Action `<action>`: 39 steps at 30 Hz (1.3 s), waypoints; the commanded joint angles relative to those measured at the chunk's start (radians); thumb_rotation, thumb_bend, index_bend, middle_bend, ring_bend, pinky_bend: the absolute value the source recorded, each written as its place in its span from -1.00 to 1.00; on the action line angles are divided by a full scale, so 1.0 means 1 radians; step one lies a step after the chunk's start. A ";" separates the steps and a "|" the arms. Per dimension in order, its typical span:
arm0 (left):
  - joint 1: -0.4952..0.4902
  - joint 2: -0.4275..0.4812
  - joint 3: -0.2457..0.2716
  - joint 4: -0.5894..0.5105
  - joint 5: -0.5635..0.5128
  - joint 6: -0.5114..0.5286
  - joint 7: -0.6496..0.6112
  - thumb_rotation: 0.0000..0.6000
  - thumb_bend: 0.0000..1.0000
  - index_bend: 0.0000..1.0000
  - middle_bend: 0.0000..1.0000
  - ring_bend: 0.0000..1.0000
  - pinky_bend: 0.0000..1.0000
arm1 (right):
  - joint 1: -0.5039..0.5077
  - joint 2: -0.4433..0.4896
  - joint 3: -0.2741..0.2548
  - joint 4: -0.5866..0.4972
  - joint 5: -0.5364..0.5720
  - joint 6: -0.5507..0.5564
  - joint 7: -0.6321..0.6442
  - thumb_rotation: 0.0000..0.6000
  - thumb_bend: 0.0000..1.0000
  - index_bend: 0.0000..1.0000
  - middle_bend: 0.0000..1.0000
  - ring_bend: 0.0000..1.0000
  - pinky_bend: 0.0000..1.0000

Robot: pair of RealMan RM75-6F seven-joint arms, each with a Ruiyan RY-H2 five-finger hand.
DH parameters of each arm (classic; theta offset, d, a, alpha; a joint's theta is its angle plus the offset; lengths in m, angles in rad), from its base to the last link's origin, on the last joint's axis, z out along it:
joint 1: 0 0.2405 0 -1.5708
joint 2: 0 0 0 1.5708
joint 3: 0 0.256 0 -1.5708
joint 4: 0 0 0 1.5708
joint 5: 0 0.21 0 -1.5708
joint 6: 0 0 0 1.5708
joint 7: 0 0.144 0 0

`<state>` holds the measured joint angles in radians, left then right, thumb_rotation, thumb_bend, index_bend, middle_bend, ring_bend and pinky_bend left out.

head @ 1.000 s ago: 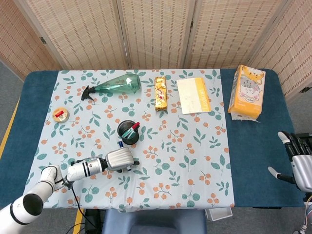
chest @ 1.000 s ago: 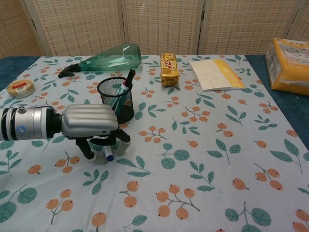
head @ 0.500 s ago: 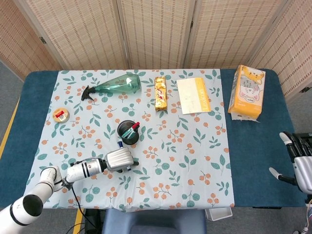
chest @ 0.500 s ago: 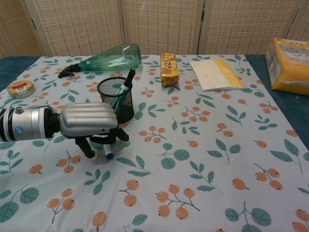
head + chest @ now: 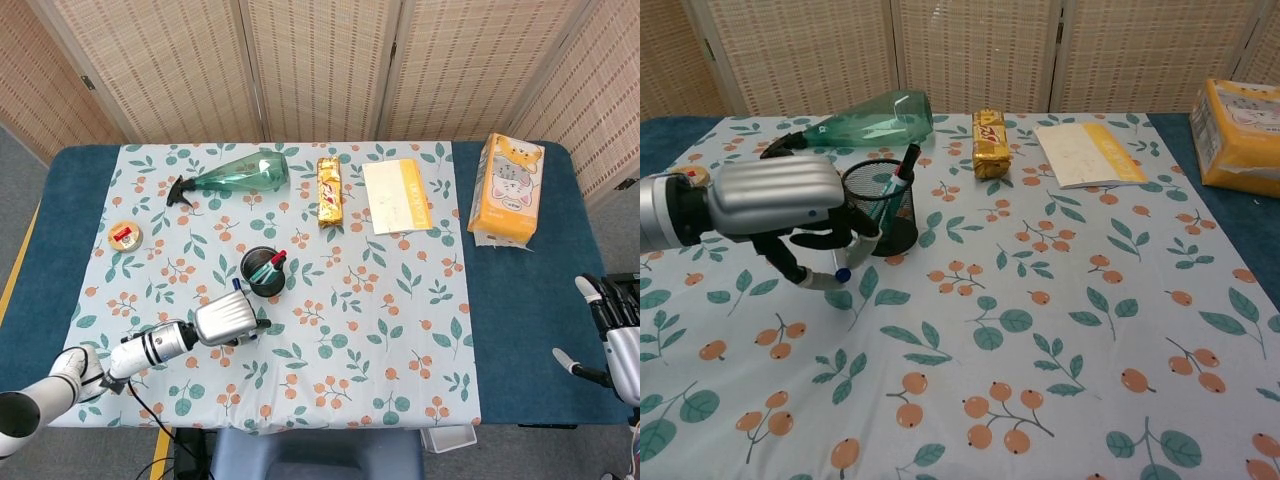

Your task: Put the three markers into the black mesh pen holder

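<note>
The black mesh pen holder [image 5: 264, 271] [image 5: 881, 206] stands left of the table's middle with two markers in it, a red-capped one [image 5: 904, 166] poking out. My left hand [image 5: 229, 319] [image 5: 782, 205] hovers just in front and left of the holder, lifted off the cloth. It holds a white marker with a blue tip [image 5: 842, 267] under its curled fingers, tip pointing down and forward. My right hand [image 5: 617, 337] hangs open beyond the table's right edge, holding nothing.
A green spray bottle [image 5: 237, 174] lies at the back left beside a gold packet [image 5: 329, 191] and a notebook [image 5: 397, 194]. A tape roll [image 5: 125, 235] sits at far left. An orange tissue box [image 5: 507, 187] stands on the blue cloth at right.
My left hand has risen off the table with the blue-tipped marker and shifted left and back, closer to the holder's side. The right hand has barely moved.
</note>
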<state>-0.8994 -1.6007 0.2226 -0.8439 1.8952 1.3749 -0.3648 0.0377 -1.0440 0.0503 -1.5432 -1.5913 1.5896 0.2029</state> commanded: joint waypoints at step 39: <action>-0.027 0.168 -0.602 -0.903 -1.132 -0.356 0.104 1.00 -0.27 0.37 0.97 0.93 0.99 | -0.006 0.012 -0.002 0.024 -0.012 0.014 0.073 1.00 -0.69 -0.96 -0.91 -0.89 -0.79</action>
<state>-0.9246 -1.4176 -0.3752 -1.7610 0.7638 1.0256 -0.2614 0.0333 -1.0333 0.0500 -1.5205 -1.6011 1.6017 0.2736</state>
